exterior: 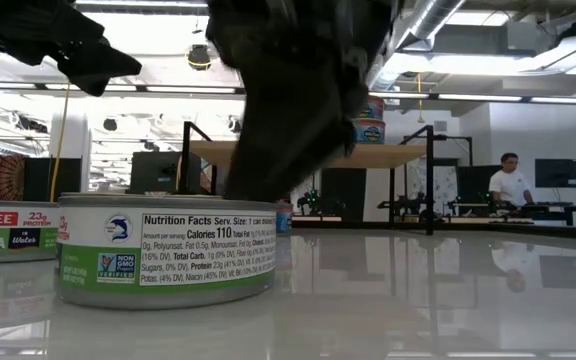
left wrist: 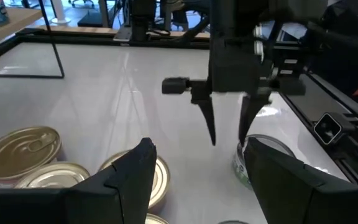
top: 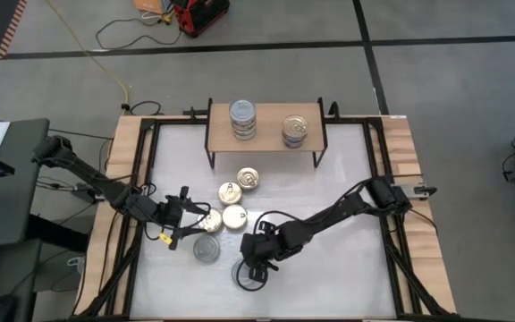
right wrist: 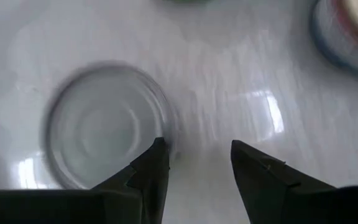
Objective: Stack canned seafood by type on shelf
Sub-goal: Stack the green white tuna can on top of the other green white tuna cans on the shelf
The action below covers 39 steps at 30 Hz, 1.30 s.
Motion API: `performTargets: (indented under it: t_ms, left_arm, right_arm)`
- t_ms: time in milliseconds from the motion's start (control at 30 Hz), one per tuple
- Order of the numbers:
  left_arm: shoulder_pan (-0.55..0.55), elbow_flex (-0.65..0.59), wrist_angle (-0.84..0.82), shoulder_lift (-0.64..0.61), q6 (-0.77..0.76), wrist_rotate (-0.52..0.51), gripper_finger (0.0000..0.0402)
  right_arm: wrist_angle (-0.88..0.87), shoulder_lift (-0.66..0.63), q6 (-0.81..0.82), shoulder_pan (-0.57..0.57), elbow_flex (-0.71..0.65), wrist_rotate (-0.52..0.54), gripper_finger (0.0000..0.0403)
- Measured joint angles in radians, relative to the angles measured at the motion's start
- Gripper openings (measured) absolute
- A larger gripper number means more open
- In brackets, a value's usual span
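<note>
Light-wood shelf (top: 266, 125) holds two tin stacks, well beyond both grippers in the high view; the left gripper (top: 189, 217) reaches the gold-lidded tins (top: 232, 202), and the right gripper (top: 250, 268) hangs beside a silver-lidded tin (top: 207, 249).

Low view: a green-labelled tuna tin (exterior: 163, 262) stands under a dark gripper.

Left wrist view: its fingers (left wrist: 135, 174) are apart, gold lids near them.

Right wrist view: fingers (right wrist: 151, 171) parted, one touching a silver lid's (right wrist: 107, 124) rim, gripping nothing.
</note>
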Motion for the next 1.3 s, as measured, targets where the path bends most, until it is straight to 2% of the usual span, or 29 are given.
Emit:
performTargets:
  t_ms: [267, 533, 633, 933, 1100, 1300]
  left_arm:
    - [0.0, 0.0, 0.001, -0.001, -0.004, -0.001, 0.0233]
    - [0.0, 0.0, -0.001, -0.001, -0.009, 0.0, 0.0233]
    - [0.0, 0.0, -0.001, -0.001, -0.011, -0.001, 0.0233]
    - [-0.021, 0.0, -0.001, -0.001, -0.024, 0.002, 0.0233]
    - [-0.029, 0.0, -0.001, -0.002, -0.03, 0.0, 0.0233]
    - [-0.029, 0.0, 0.004, -0.002, -0.029, -0.005, 0.0233]
  right_arm:
    - [-0.01, -0.001, 0.003, 0.0, 0.0, -0.002, 0.0169]
    - [-0.024, 0.01, 0.073, -0.006, -0.04, -0.001, 0.0129]
    - [-0.08, 0.016, 0.087, -0.012, -0.049, 0.017, 0.012]
    - [-0.148, -0.014, 0.103, -0.031, -0.048, 0.065, 0.0118]
    - [-0.053, -0.048, 0.074, -0.018, -0.044, 0.06, 0.0118]
    - [0.014, -0.043, 0.109, 0.016, -0.045, 0.003, 0.0118]
